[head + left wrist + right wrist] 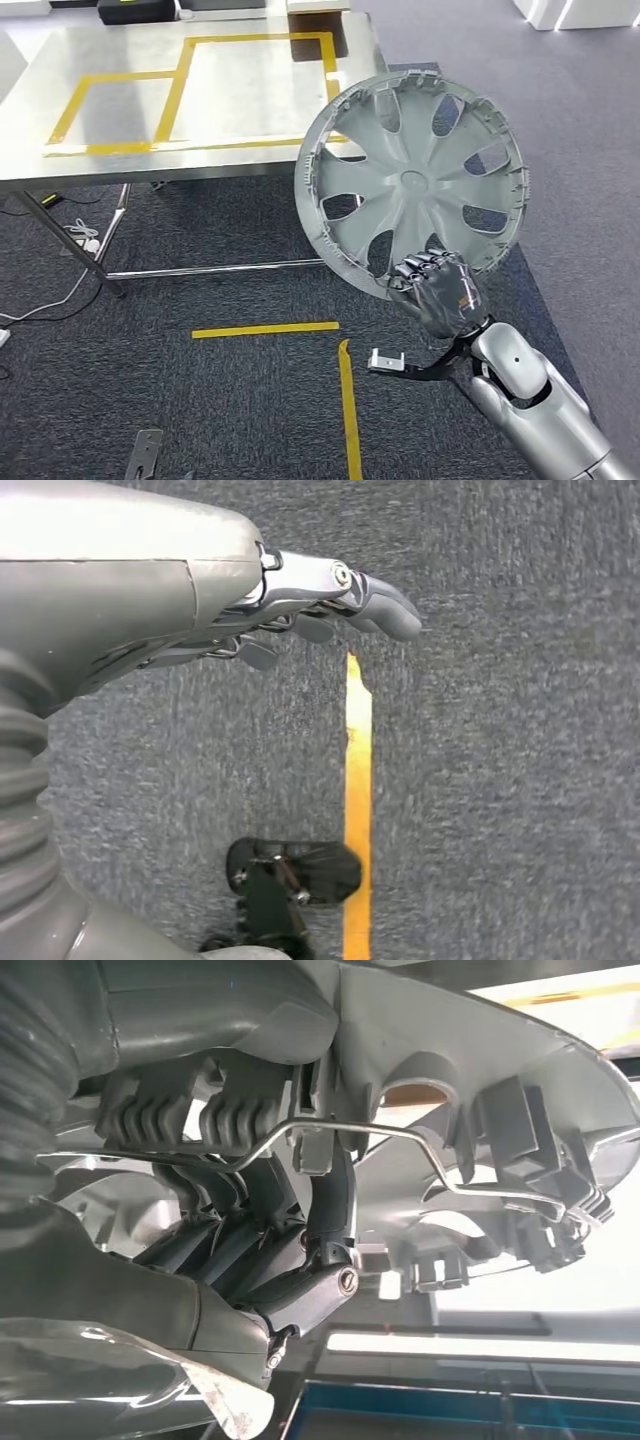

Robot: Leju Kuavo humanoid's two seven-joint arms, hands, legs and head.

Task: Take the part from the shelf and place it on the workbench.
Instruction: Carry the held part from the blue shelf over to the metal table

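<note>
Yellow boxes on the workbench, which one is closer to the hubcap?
The larger box, on the workbench's right; the hubcap overlaps its corner. The smaller box lies farther left.

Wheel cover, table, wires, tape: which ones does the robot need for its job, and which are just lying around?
For the job:
wheel cover, gripped by the right hand
steel workbench, where it goes

Just lying about:
white cables on the carpet
yellow floor tape
left hand, holding nothing

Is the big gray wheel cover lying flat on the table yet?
No. The right hand holds the wheel cover tilted in the air by its rim, beside the table.
</note>
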